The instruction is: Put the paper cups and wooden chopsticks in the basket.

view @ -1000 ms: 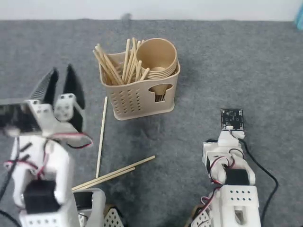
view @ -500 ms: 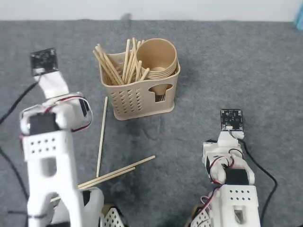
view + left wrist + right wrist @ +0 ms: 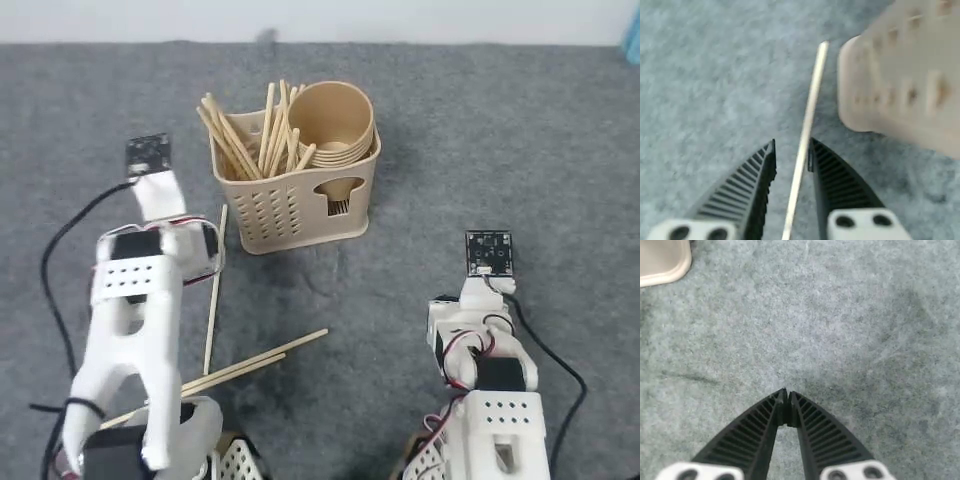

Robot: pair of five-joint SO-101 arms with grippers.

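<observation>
- Chopstick [image 3: 810,100] lies on the grey carpet [image 3: 865,315] just beside the basket [image 3: 295,215], between the parted fingers of the left gripper [image 3: 791,146].
- Paper cups [image 3: 335,115] sit stacked inside the basket.
- Right gripper [image 3: 788,395] is clenched on nothing above the carpet.

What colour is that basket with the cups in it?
The basket is beige, with rows of small slots in its walls; clearest in the high view.
</observation>
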